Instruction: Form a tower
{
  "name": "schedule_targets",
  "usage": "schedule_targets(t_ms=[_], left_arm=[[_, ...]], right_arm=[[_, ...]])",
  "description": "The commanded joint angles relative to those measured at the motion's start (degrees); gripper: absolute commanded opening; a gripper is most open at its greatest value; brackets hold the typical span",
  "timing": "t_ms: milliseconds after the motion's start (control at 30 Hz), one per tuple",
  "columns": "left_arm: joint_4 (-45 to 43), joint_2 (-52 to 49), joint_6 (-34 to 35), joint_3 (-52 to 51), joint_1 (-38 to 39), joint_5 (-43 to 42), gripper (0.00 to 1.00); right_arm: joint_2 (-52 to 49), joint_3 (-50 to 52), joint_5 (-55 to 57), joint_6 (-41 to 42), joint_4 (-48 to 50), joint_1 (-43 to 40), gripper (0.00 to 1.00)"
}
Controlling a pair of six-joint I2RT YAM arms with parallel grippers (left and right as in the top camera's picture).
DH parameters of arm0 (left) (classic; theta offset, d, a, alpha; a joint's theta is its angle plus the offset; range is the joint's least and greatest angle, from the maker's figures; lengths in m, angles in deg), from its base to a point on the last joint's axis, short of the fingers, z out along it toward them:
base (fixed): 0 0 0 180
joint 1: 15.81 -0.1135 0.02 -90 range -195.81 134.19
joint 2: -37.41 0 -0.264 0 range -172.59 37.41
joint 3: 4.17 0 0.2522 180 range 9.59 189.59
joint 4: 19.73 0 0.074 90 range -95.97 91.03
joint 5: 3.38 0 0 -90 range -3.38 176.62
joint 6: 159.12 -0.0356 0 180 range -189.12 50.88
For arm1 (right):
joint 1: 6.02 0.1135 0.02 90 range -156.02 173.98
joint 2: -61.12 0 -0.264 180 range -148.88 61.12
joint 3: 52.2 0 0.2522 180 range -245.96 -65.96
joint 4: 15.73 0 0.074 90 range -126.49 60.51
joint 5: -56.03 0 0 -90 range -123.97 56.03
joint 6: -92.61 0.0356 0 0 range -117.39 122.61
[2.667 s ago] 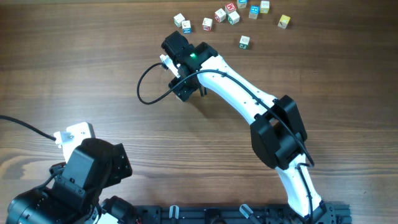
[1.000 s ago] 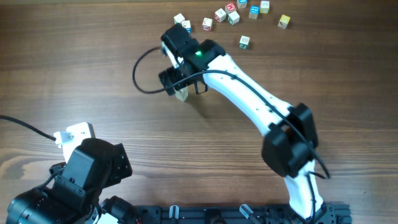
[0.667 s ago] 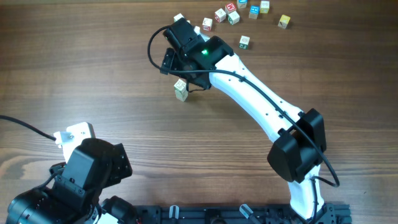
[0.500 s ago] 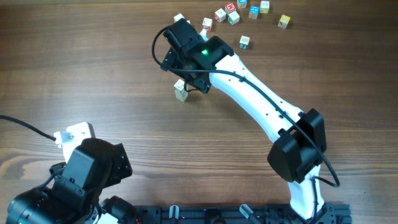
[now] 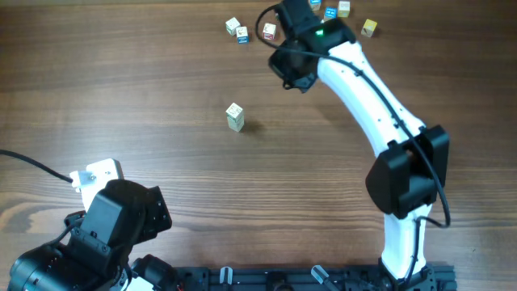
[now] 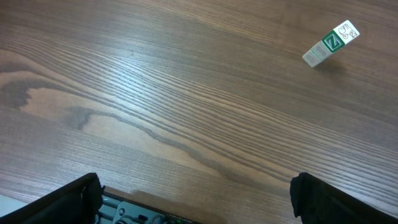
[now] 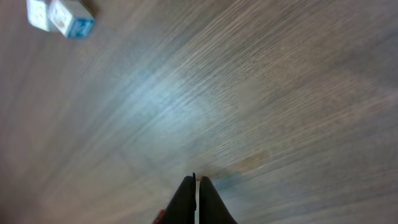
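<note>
The tower is a stack of two small whitish letter cubes with green markings, standing alone on the wooden table. The left wrist view shows it at the far upper right. My right gripper is shut with nothing between its fingers and hangs over bare wood. In the overhead view its wrist is well to the back right of the tower, apart from it. My left gripper stands wide open and empty near the table's front edge.
Several loose letter cubes lie along the back edge, among them a white one, a red-marked one and a yellowish one. Two blue-and-white cubes show at the top left of the right wrist view.
The right arm has swung from beside the tower to the back right, near the loose cubes, and its jaws have closed. The tower stays standing. The left arm has not moved.
</note>
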Motion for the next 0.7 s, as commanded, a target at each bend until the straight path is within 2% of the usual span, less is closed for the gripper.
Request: schedule_targets(t_ms=[0, 100, 333, 400, 500, 567, 667], left_arm=[[-0.15, 0.04, -0.68, -0.09, -0.26, 1.16, 1.0], [-0.15, 0.04, -0.68, -0.09, -0.26, 1.16, 1.0], [-0.15, 0.04, -0.68, -0.09, -0.26, 1.16, 1.0], [-0.15, 0.04, -0.68, -0.09, -0.26, 1.16, 1.0], [-0.15, 0.04, -0.68, -0.09, -0.26, 1.16, 1.0], [-0.15, 0.04, -0.68, -0.09, -0.26, 1.16, 1.0], [-0.15, 0.04, -0.68, -0.09, -0.26, 1.16, 1.0]], right_arm=[[-7.52, 0.48, -18.38, -18.03, 4.31, -2.05, 0.04], [-9.81, 0.48, -27.65, -24.74, 7.85, -3.87, 0.04], [-12.92, 3.23, -36.48, -35.87, 8.76, -5.25, 0.04], [-13.03, 6.49, -37.57, -36.46, 12.5, -5.2, 0.04], [-13.03, 9.11, -43.52, -42.93, 19.5, -5.62, 0.04], [-13.03, 9.42, -39.15, -45.79, 23.06, -5.29, 0.04], [-13.03, 10.16, -33.2, -46.64, 23.04, -4.26, 0.05]])
